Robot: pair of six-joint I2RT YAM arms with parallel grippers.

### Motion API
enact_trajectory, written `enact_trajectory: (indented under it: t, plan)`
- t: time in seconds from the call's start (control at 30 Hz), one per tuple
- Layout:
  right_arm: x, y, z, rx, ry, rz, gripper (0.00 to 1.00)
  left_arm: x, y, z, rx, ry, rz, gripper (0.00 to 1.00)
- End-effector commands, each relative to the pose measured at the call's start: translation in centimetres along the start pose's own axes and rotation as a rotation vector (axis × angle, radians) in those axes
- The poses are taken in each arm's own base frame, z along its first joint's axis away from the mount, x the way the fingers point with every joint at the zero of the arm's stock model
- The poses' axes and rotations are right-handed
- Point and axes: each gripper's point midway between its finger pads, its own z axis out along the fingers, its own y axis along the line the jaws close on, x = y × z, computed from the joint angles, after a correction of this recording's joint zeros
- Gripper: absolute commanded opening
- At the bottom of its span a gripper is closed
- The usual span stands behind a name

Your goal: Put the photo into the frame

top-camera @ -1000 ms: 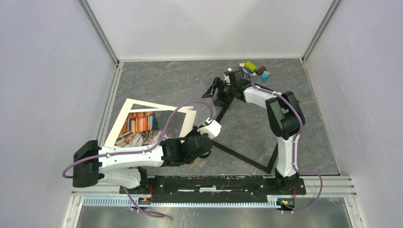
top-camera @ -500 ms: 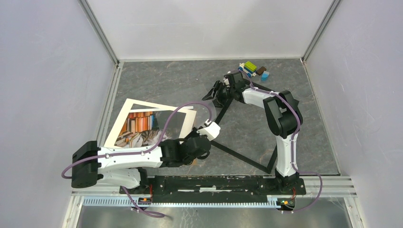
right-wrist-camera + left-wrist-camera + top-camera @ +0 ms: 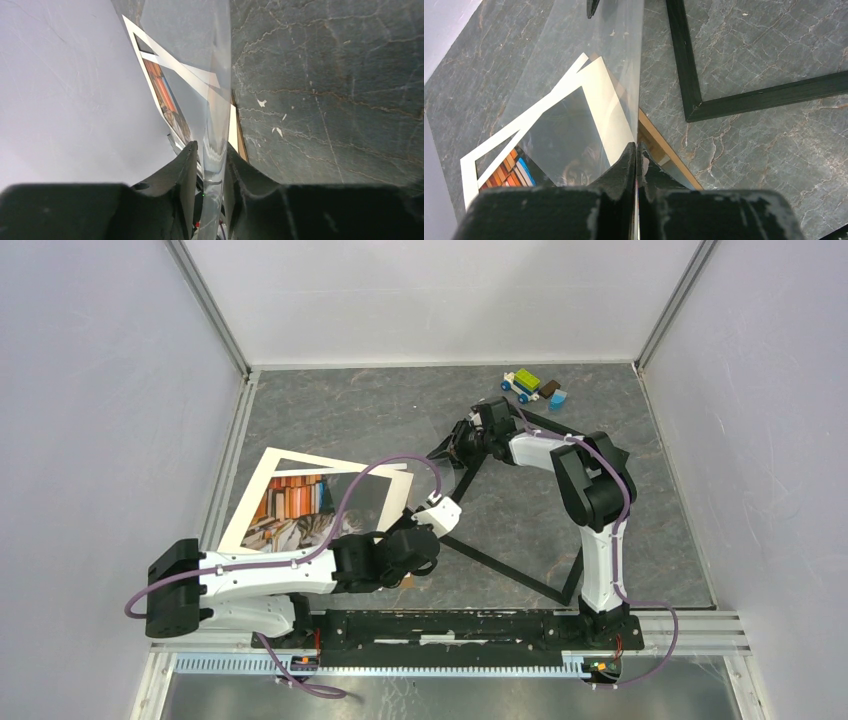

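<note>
Pinching clear pane (image 3: 599, 50), left claw (image 3: 636, 150); right claw (image 3: 210, 155) straddles it, grip unclear; photo (image 3: 300, 502) beside.

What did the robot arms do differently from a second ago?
The right gripper swung away from the toy blocks toward the left arm, and its jaws narrowed around the far edge of the clear pane; a firm grip isn't clear yet. The left gripper kept the pane pinched, drifting slightly left. The photo, frame and toy blocks stayed put.
</note>
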Motion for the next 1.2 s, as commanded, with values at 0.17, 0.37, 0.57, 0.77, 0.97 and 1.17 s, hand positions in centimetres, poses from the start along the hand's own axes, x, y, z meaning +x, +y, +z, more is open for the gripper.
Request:
enact_trajectory:
  t: [0.17, 0.37, 0.57, 0.77, 0.97, 1.17]
  plan:
    - [0.3, 2.5, -1.2, -0.052, -0.016, -0.059, 0.03, -1.8, -0.7, -0.7, 0.055, -0.053, -0.078, 0.30]
    - [-1.0, 4.0, -2.7, -0.049, -0.073, -0.195, 0.00, -2.9, -1.0, -2.8, 0.159, -0.066, -0.177, 0.53]
    - [-3.2, 3.9, -5.9, 0.071, -0.166, -0.435, 0.00, -5.5, -0.7, -5.7, 0.286, -0.153, -0.243, 0.77]
    - [-3.2, 2.2, -11.2, 0.128, -0.366, -0.583, 0.00, -11.1, 1.8, -8.4, 0.312, -0.342, -0.369, 1.00]
    - [-2.8, -1.9, -16.4, 0.138, -0.626, -0.399, 0.00, -17.8, 3.2, -6.3, 0.286, -0.417, -0.552, 1.00]
    - [-3.0, -6.5, -18.8, 0.233, -0.775, -0.273, 0.00, -19.8, 3.8, -2.2, 0.230, -0.448, -0.702, 1.00]
